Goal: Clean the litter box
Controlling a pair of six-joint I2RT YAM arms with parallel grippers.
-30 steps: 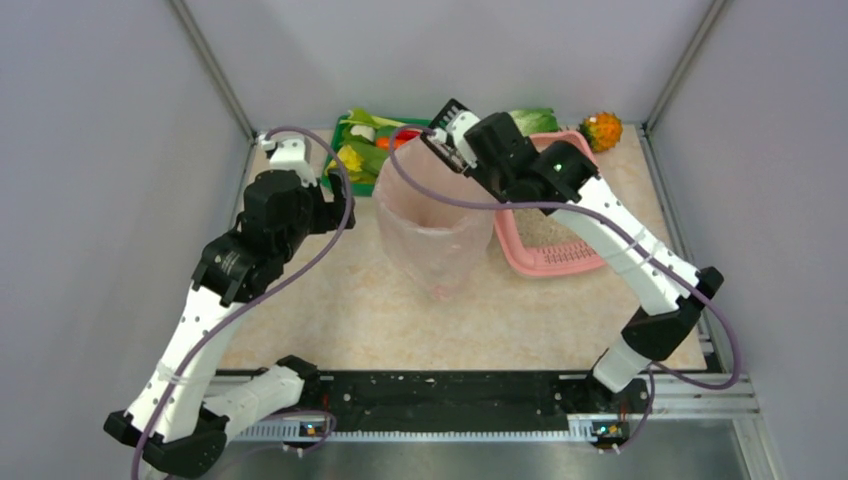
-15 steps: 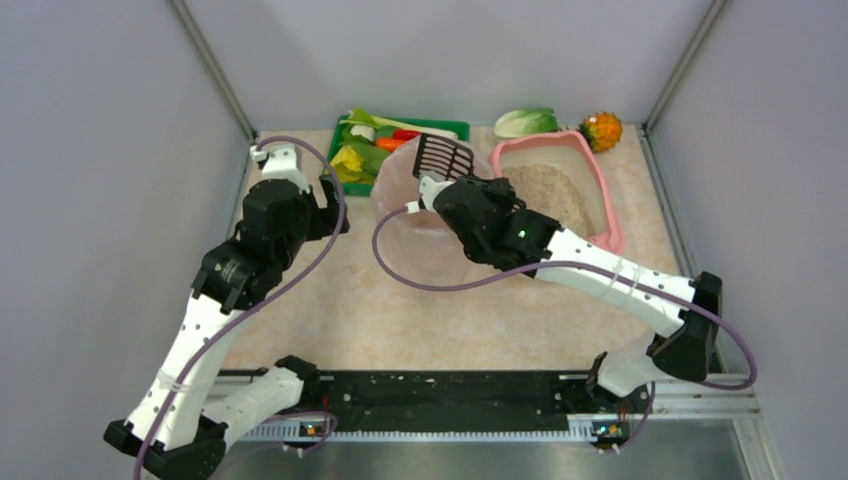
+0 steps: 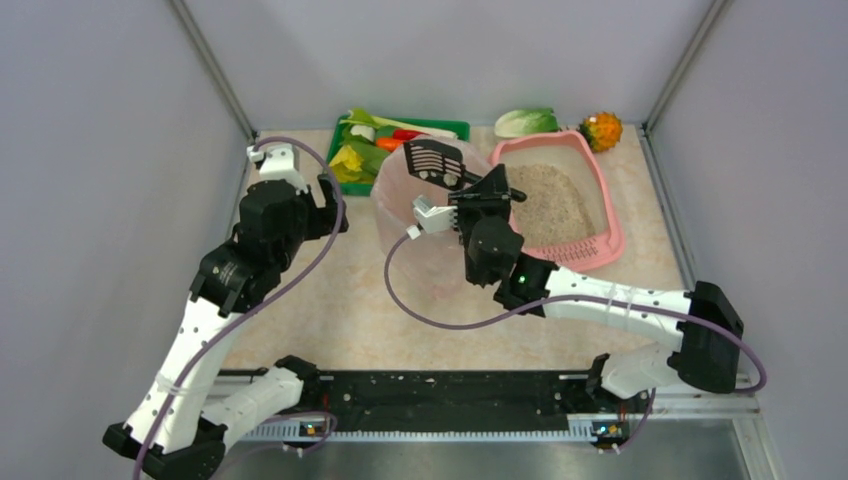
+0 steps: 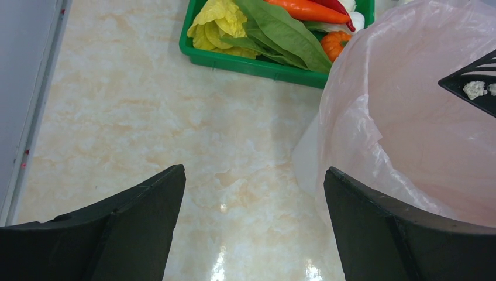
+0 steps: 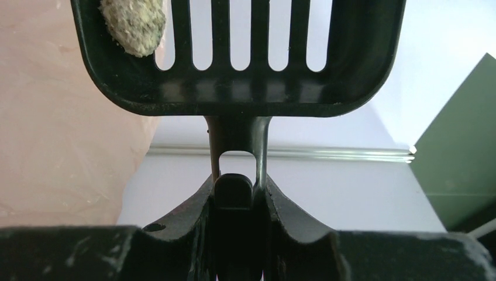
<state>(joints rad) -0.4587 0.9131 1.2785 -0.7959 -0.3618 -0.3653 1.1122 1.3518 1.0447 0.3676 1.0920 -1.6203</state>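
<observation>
The pink litter box (image 3: 612,222) with beige litter (image 3: 550,200) sits at the back right, its slotted grate at the near end. My right gripper (image 3: 482,196) is shut on the handle of a black slotted scoop (image 3: 436,160), held tilted over the bag-lined pink bin (image 3: 398,235). In the right wrist view the gripper (image 5: 235,188) clamps the handle, and the scoop (image 5: 234,64) holds a grainy clump (image 5: 133,22) at its left corner. My left gripper (image 3: 333,205) is open and empty, just left of the bin. In the left wrist view the gripper (image 4: 251,196) shows above bare table beside the bin (image 4: 403,129), with the scoop tip (image 4: 474,88) at the right edge.
A green tray (image 3: 456,127) of vegetables stands behind the bin and shows in the left wrist view (image 4: 245,61). A cabbage leaf (image 3: 526,122) and an orange spiky fruit (image 3: 603,130) lie behind the litter box. Grey walls close in the table on three sides.
My right arm turned its gripper almost in place beside the bin, uncovering the box. The scoop stays over the bin and has turned. The left arm barely moved.
</observation>
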